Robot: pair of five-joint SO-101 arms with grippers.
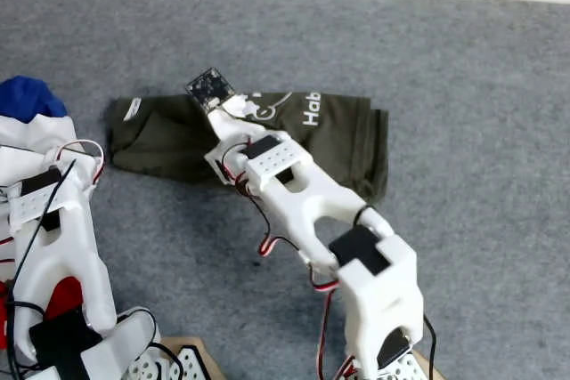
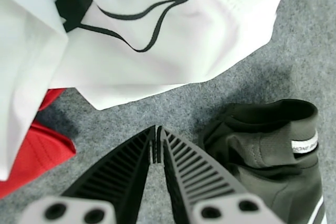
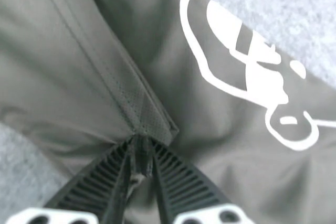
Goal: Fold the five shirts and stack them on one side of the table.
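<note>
Olive against grey: working on the olive shirt [image 1: 338, 135], lying crosswise in the upper middle of the frame in the high view, flat on the grey table [image 1: 481, 86], partly doubled over, with white print showing toward its right end. Pinching a raised seam ridge of that cloth with the right gripper [image 3: 140, 157], set over the shirt's left-of-middle part, jaws closed down almost to touching on the fold. Catching only a thin ridge, by the look of the right wrist view, so judging the grip as slight.

Hanging the left gripper [image 2: 157, 145] at the left of the frame, jaws pressed together with nothing between them, above bare table between the white shirt [image 2: 220, 40], the red shirt [image 2: 37, 150] and the collar end of the olive one. Noting a blue shirt [image 1: 27, 100] bunched at the upper left edge, touching the white. Counting 4 shirts in all across the views.

Judging the step in hand as laying the pinched edge down to finish this fold. To do it well, probably: lowering before letting go, so as to lay the layer flat. Watching for the thin pinch slipping, and for dragging the whole shirt across the table, with nothing pinning its far end. Possibly pressing the collar end down with the empty left gripper.
</note>
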